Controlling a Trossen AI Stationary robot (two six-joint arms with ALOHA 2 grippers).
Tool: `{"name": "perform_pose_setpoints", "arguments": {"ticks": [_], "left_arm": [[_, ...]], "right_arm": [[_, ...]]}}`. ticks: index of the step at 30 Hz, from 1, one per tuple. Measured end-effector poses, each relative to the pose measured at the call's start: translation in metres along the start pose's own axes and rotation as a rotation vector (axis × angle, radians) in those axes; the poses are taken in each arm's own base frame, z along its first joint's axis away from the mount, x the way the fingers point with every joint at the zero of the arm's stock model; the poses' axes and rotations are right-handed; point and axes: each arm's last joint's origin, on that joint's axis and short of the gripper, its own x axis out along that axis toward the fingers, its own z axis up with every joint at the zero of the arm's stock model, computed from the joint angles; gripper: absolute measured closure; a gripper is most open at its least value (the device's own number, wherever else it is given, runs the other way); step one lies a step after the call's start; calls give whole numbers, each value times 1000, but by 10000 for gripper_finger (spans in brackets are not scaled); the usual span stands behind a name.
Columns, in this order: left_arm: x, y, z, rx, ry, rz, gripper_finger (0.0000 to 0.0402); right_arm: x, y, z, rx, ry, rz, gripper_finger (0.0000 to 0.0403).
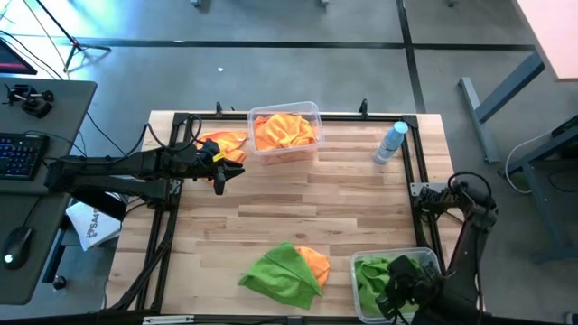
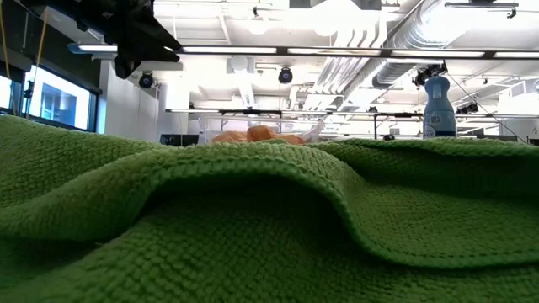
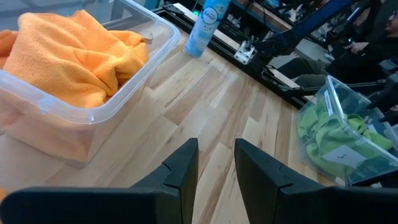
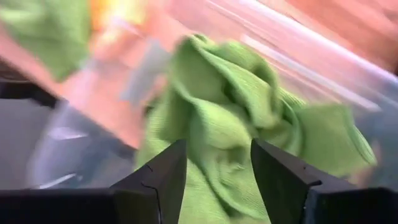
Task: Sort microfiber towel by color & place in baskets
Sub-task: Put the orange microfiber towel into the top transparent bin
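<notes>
Right gripper (image 4: 214, 177) over green basket (image 1: 432, 259), jaws apart, green towel (image 4: 249, 112) lying loose below, seemingly released. Orange basket (image 1: 312, 110) filled. Left: orange towel (image 1: 224, 144) beside left gripper (image 1: 219, 185), open; green-over-orange pile (image 1: 282, 271) at front edge.

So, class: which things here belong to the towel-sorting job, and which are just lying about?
Part of the job:
- orange towels
- green towels
- far basket
- near basket
- right pincer, open over the near basket

Just lying about:
- spray bottle
- keyboard
- mouse
</notes>
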Motion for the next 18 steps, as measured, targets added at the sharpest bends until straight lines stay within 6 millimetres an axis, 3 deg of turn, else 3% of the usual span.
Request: {"name": "perform_pose_setpoints", "arguments": {"ticks": [10, 18], "left_arm": [[0, 0, 0, 13, 1, 0, 309], [0, 0, 0, 83, 0, -1, 309]], "right_arm": [[-2, 14, 30, -17, -200, 103, 224], [11, 31, 81, -88, -417, 77, 224]]}}
